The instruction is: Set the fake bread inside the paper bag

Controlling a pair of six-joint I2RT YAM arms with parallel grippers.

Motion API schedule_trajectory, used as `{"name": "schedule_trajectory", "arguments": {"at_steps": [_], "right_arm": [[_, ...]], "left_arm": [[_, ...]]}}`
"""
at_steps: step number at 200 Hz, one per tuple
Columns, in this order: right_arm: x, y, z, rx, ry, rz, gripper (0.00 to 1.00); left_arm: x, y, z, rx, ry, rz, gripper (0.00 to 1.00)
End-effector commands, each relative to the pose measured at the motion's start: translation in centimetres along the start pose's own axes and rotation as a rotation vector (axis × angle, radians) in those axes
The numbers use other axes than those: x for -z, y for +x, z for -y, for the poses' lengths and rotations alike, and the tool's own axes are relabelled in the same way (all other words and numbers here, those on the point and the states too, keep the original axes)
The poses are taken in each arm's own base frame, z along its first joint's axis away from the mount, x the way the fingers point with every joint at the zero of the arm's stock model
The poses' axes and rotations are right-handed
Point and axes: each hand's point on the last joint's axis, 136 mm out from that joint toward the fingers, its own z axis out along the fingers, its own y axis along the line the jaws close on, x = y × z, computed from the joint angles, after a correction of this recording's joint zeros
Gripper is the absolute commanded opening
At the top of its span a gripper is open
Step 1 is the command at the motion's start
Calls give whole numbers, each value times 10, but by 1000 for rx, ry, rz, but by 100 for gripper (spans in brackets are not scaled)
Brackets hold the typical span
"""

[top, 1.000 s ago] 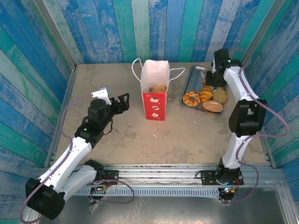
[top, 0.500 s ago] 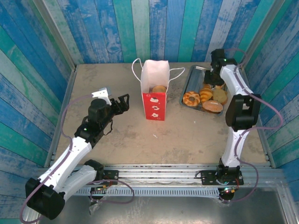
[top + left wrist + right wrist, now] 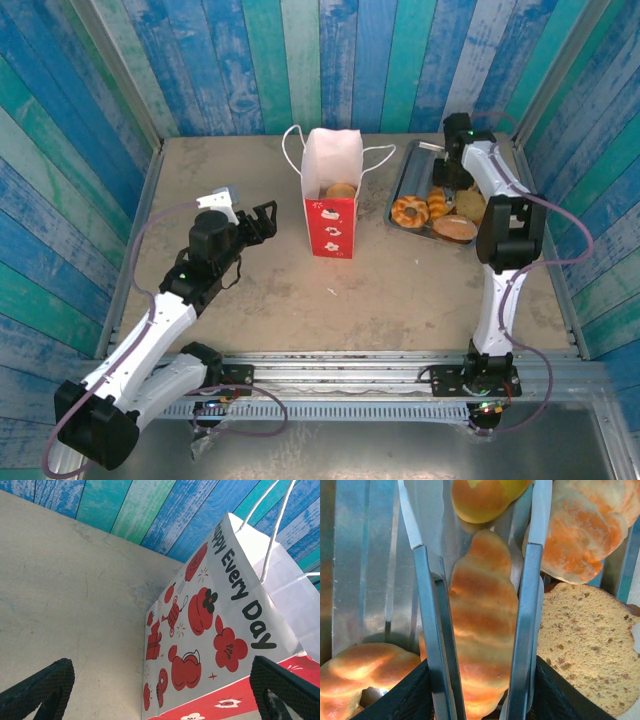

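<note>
top view: the paper bag (image 3: 331, 215) stands upright mid-table. it is matte white above and red below with small white marks, and thin white cord handles loop out to both sides. one round tan bun (image 3: 341, 190) sits in its open mouth. to its right, apart from it, a shiny silver tray (image 3: 420, 165) carries the rest of the fake bread (image 3: 409, 210), glossy golden rings and buns. the table (image 3: 250, 290) is dull, scuffed beige, walled by painted blue and teal planks (image 3: 250, 60). the left gripper (image 3: 264, 220) hovers left of the bag, fingers spread, holding nothing. the right gripper (image 3: 447, 180) points down over the tray.

left wrist view: the bag's smooth white side reads "happy every day" in black, beside red drawings of flowers, a gift box and lanterns. the black fingertips (image 3: 42, 687) sit far apart at the lower corners.

right wrist view: the right gripper's black fingers clamp brushed-metal tongs (image 3: 427, 630). the two flat blades flank a striped roll (image 3: 480, 615), ridged and glazed orange-brown, on the tray; i cannot tell if they pinch it. beside it lie a rough speckled bun (image 3: 590, 650) and a twisted ring (image 3: 360, 670).
</note>
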Motion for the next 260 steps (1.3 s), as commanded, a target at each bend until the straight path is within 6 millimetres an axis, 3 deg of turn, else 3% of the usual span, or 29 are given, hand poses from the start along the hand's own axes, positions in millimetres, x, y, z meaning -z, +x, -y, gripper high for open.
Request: {"name": "schedule_trajectory", "arguments": {"at_steps": [1,66,153,177,202,222,260], "right_arm": [[4,-8,-2,3,25,30,46],[26,-4,-3,55,44,46,27],[86,-2,-14,64,-64,160,23],[113,4,-14,70,-79,202,23],[154,13,-19,96,-107,279,23],[187,22,-23,114,-147,339,23],[253,42,-31,142,-243,464,23]], "left_arm": [[3,-10,5,-22,6,17,94],[8,-13,4,-26,-2,28,94],[20,-34,15,-19,6,62,94],[21,-42,32,2,70,57,94],[17,-46,53,21,157,28,97],[8,-47,66,25,204,-5,100],[-15,-44,83,62,268,-66,95]]}}
